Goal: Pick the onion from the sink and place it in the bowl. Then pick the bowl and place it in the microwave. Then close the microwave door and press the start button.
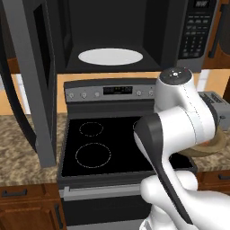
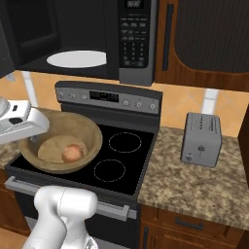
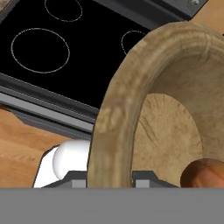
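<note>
White glossy arm [image 1: 188, 121] with rounded links, dark grey joint band, grey-capped round joint top with small markings.

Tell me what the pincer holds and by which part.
The pincer is shut on the bowl's rim, at its left edge in the right base view, with the onion inside.

A home kitchen: black stove [image 2: 109, 160] under an over-range microwave [image 2: 131, 41], granite counter [image 2: 194, 180], toaster [image 2: 200, 140], wooden cabinets [image 2: 204, 34]
</note>
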### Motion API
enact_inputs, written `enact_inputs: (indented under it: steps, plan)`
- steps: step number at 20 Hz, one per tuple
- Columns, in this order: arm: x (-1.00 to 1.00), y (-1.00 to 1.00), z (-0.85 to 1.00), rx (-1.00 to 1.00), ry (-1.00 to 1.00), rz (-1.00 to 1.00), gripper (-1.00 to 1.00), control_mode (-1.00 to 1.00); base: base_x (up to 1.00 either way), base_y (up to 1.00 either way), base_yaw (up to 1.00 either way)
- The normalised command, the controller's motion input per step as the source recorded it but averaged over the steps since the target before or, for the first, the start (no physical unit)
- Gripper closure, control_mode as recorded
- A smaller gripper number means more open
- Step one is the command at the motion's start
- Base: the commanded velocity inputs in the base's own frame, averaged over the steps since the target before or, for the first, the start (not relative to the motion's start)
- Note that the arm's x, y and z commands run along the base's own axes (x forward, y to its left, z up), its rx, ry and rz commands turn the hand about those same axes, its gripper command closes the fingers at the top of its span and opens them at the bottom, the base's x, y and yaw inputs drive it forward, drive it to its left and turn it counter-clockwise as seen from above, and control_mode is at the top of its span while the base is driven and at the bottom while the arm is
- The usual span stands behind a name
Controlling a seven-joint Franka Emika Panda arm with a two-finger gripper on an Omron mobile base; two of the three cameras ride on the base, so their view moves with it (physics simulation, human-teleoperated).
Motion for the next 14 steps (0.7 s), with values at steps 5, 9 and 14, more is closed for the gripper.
enact_inputs:
  steps: [5, 9, 14]
  plan:
    - [-0.18, 0.00, 0.00, 0.00, 0.00, 0.07, 1.00, -1.00, -0.03, 0.00, 0.01]
    - [-0.36, 0.02, 0.18, -0.07, -0.01, 0.43, 1.00, -1.00, 0.00, 0.00, 0.00]
    - [0.00, 0.00, 0.73, -0.17, -0.10, 0.52, 1.00, -1.00, 0.00, 0.00, 0.00]
